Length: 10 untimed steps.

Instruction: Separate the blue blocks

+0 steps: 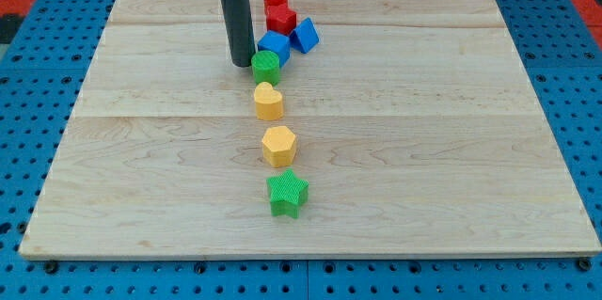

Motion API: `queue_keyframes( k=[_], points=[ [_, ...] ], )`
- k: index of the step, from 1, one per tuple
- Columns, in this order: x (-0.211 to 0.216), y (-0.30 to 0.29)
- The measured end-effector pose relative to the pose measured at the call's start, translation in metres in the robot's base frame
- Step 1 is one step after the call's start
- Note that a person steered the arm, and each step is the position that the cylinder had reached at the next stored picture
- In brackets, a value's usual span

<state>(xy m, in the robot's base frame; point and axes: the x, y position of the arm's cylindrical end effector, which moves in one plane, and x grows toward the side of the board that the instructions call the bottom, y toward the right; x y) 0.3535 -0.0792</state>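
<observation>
Jaws are none on this rod; my tip (242,63) rests on the surface (423,150) just left of the green round block (265,66), near two touching blue blocks (275,45) (305,35) below the red blocks (277,8)

My tip (241,63) ends a dark rod that stands upright from the view's top, apparently resting on the table (141,150); the arm above is cropped away.
</observation>
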Motion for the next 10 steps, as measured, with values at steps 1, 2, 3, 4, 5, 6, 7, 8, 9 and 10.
queue_keyframes(
  k=[1, 2, 3, 4, 5, 6, 7, 8, 9, 10],
  points=[
    [0.006, 0.005],
    [0.006, -0.005],
    [-0.011, -0.012],
    [-0.016, -0.004],
    [-0.018, 0.018],
    [-0.018, 0.036],
    [-0.018, 0.027],
    [-0.024, 0.024],
    [-0.025, 0.030],
    [-0.025, 0.062]
  ],
)
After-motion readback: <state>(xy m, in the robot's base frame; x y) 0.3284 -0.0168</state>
